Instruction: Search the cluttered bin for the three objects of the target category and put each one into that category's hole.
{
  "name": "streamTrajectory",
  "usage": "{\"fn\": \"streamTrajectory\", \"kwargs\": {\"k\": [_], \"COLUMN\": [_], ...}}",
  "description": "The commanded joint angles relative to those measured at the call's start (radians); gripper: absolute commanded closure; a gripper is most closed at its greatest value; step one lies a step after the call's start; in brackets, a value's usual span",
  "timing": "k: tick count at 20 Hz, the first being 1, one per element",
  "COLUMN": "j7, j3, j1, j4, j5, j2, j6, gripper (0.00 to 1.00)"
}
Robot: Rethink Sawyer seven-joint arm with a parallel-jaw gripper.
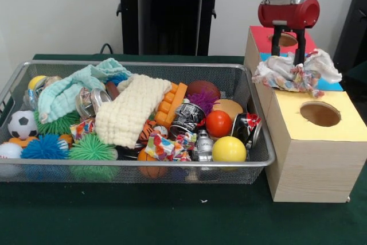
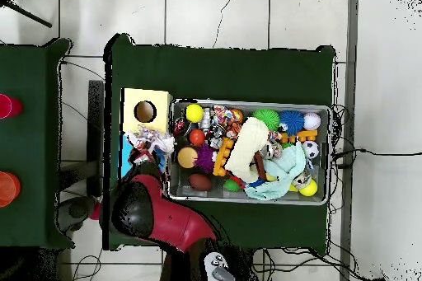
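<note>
Where the silver wire-mesh bin (image 1: 259, 154) sits on the green table cloth (image 1: 172, 216), we see it crammed with a cream knitted cloth (image 1: 131, 113), a mint towel (image 1: 69, 90), an orange toothed block (image 1: 172, 102), spiky rubber balls (image 1: 90, 148), a small soccer ball (image 1: 22, 123), a yellow ball (image 1: 229, 149), a red ball (image 1: 218, 123) and crushed cans (image 1: 186, 120). Beside it stands the wooden box (image 1: 309, 170) with red, blue and yellow holed sections. Above the blue section, the red and black gripper (image 1: 288, 55) is releasing a crumpled patterned cloth (image 1: 295, 72). We note white floor tiles (image 2: 247, 14) around the table.
</note>
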Motion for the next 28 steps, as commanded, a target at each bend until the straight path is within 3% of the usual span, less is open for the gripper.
{"fn": "streamTrajectory", "kwargs": {"k": [1, 7, 8, 11, 13, 17, 22, 24, 26, 28], "j7": [0.344, 0.346, 0.321, 0.247, 0.220, 0.175, 0.086, 0.047, 0.005, -0.018], "j3": [0.143, 0.133, 0.125, 0.163, 0.118, 0.101, 0.039, -0.020, -0.129, -0.183], "j1": [-0.025, -0.007, -0.002, -0.043, -0.014, -0.034, -0.006, 0.033, 0.109, 0.142], "j4": [0.055, 0.032, 0.021, 0.006, -0.013, -0.045, -0.116, -0.156, -0.208, -0.247], "j5": [-0.025, -0.031, -0.055, -0.134, -0.122, -0.161, -0.164, -0.154, -0.137, -0.154], "j2": [0.041, 0.056, 0.061, 0.069, 0.060, 0.059, 0.020, 0.008, 0.010, 0.011], "j6": [-0.058, -0.064, -0.070, -0.044, -0.028, 0.017, 0.133, 0.184, 0.193, 0.191], "gripper": [0.00, 0.00, 1.00, 1.00, 1.00, 1.00, 1.00, 1.00, 1.00, 1.00]}}
